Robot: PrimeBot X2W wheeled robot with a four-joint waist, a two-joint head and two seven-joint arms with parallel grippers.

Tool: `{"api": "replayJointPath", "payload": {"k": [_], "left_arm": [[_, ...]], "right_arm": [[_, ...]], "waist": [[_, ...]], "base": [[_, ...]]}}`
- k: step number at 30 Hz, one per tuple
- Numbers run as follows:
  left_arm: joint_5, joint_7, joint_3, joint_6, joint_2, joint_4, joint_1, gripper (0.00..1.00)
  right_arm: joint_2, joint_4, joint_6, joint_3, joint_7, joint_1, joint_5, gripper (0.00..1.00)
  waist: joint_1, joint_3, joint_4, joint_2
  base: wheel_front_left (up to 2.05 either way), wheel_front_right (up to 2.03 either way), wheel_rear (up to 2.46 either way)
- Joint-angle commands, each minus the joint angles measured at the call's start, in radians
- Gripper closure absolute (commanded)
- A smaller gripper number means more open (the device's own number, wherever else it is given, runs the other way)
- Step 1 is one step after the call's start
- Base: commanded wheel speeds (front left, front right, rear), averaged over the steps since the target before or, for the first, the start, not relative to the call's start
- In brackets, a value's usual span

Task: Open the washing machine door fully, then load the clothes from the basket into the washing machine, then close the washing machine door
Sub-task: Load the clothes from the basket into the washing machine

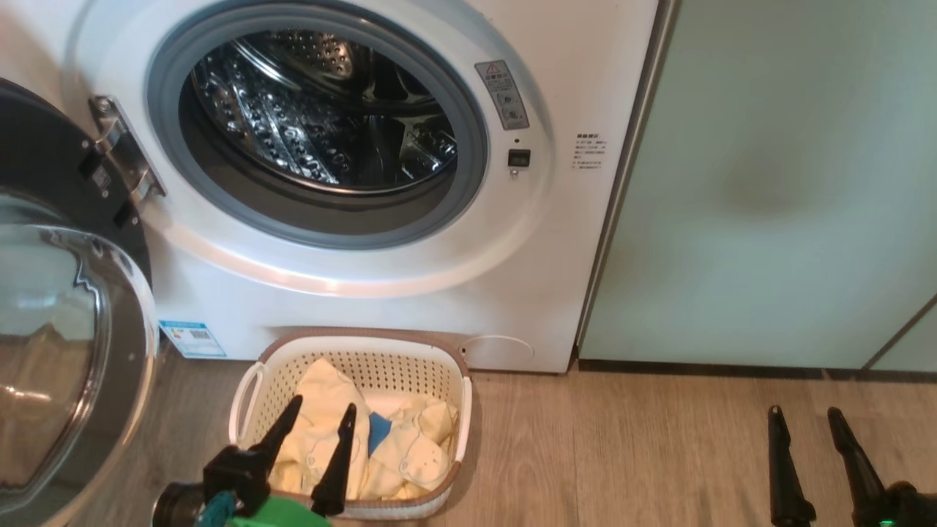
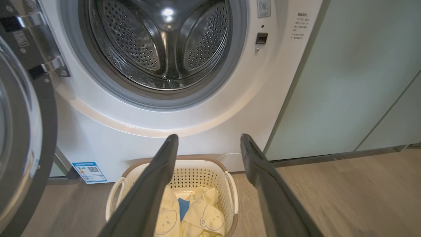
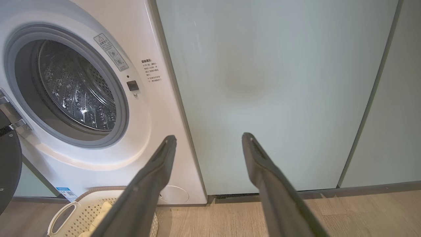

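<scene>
The white washing machine (image 1: 381,307) (image 2: 98,138) (image 3: 158,138) stands with its steel drum bare. Its glossy black door (image 1: 66,351) (image 2: 19,131) (image 3: 8,164) is swung wide to the left. On the floor before it sits the cream basket (image 1: 245,395) (image 2: 230,187) (image 3: 62,214), holding pale yellow clothes (image 1: 322,432) (image 2: 204,214) with a bit of blue fabric (image 1: 378,430) (image 2: 183,208). My left gripper (image 1: 322,413) (image 2: 209,140) hangs open just above the basket, fingers apart over the clothes. My right gripper (image 1: 805,417) (image 3: 209,138) is open over bare floor at the lower right.
Pale green cabinet doors (image 1: 768,183) (image 3: 279,82) stand right of the washer. A blue energy sticker (image 1: 192,338) (image 2: 89,171) marks the washer's lower left. Wooden floor (image 1: 622,454) stretches between basket and right gripper.
</scene>
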Motion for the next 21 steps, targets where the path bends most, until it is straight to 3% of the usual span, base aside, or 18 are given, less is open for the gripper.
{"api": "replayJointPath", "payload": {"k": [1, 12, 21], "left_arm": [[-0.009, 0.004, 0.027, -0.012, 0.014, -0.016, -0.071, 0.00], [-0.112, 0.119, -0.028, -0.101, 0.000, 0.231, -0.243, 0.00], [-0.186, 0.159, -0.087, -0.133, 0.007, 0.505, -0.468, 0.00]], "right_arm": [[-0.017, -0.033, -0.003, 0.022, -0.007, -0.049, 0.003, 0.00], [-0.017, -0.054, -0.003, 0.032, -0.007, -0.111, 0.009, 0.00], [-0.017, -0.080, -0.003, 0.042, -0.007, -0.197, 0.026, 0.00]], "waist": [[0.0001, 0.019, -0.001, 0.0000], [0.0001, 0.154, -0.023, 0.0000], [0.0001, 0.315, -0.062, 0.0000]], "base": [[0.00, 0.00, 0.00], [0.00, 0.00, 0.00], [0.00, 0.00, 0.00]]}}
